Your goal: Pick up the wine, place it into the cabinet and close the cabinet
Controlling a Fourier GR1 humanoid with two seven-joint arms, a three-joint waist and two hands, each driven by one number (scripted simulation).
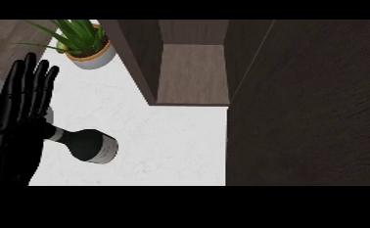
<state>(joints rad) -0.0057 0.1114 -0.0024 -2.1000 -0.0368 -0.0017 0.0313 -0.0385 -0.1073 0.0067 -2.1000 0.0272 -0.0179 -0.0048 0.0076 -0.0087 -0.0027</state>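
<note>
A dark glass wine bottle with a pale label band point(90, 145) stands upright on the white marbled counter top point(170, 144). Its broad base appears away from the left edge of the view and slightly down, and its narrow neck rises toward the robot's black left hand point(25, 107).

That hand stands at the bottle's neck end, along the view's left edge, with its fingers point(34, 75) straight and spread, pointing up the view. It is released, not clenched and not wrapped round anything. The neck of the bottle reaches the palm's lower side and seems to touch it or pass just behind it (the dark neck merges with the dark hand, so contact cannot be told for sure). The body of the bottle stands clear of the hand, on bare counter.

Above and to the right of the bottle stands the dark brown wooden cabinet point(296, 104), its open compartment showing a lighter brown shelf floor point(194, 73); the bottle is well apart from this opening, outside the cabinet. Above the bottle, near the cabinet's left wall, sits a green leafy plant in a round white pot point(88, 46).

The right hand does not appear.
</note>
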